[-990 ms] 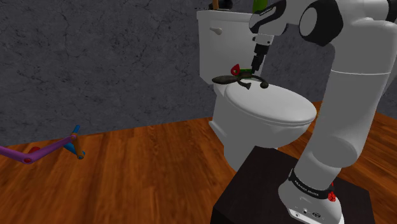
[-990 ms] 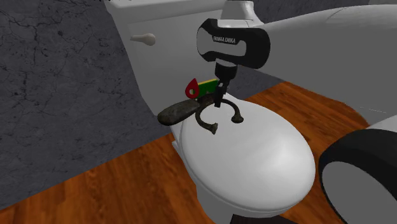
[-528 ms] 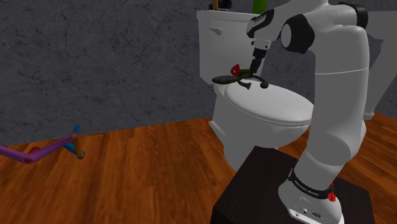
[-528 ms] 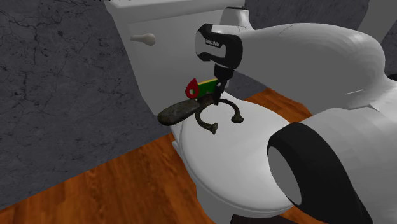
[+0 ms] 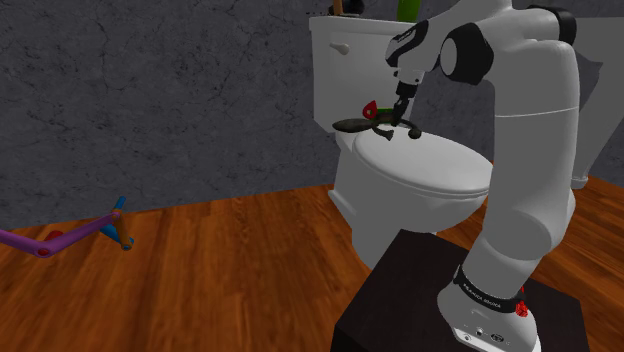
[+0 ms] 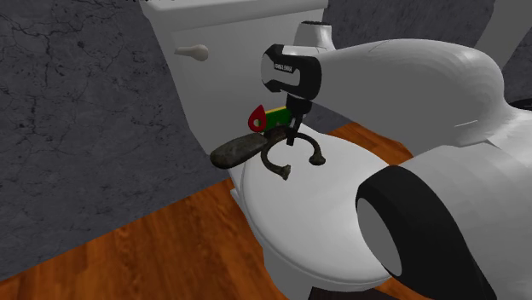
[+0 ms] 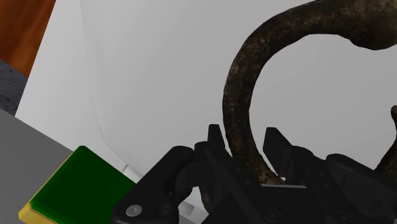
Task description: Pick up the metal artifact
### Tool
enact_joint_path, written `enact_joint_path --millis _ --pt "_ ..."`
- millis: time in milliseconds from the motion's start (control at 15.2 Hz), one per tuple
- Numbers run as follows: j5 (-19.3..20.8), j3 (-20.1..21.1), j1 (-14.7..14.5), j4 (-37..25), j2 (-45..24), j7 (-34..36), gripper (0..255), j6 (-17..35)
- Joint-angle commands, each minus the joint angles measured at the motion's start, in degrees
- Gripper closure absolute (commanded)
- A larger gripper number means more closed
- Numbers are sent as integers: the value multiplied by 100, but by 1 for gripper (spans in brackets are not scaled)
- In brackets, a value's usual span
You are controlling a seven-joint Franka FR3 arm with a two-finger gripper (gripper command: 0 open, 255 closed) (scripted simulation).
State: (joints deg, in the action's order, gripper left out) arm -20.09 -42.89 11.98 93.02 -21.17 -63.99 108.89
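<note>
White toilet lid [image 6: 341, 204]: curved dark metal artifact [image 7: 238, 95], dark oblong piece [image 6: 237, 151] at rear.

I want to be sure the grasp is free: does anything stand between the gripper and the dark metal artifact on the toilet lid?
Nothing visible does. The gripper has its jaws open around the curved bar of the metal artifact. The green block lies off to one side, not between them.

The black two-finger gripper [image 5: 401, 108] points down at the dark curved metal artifact [image 5: 388, 126], which rests at the rear of the closed white toilet lid [image 5: 430, 165]. A purple-and-blue rod-shaped object [image 5: 60, 238] lies on the brown wooden floor [image 5: 230, 270].
</note>
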Motion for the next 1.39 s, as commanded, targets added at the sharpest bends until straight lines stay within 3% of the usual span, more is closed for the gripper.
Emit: enact_joint_path --millis 0,396,1320 --pt "1 1 -4 9 3 1 255 4" --pt "-20 6 23 -32 -31 -16 255 -11" --pt "107 -65 135 -1013 58 162 255 -1031"
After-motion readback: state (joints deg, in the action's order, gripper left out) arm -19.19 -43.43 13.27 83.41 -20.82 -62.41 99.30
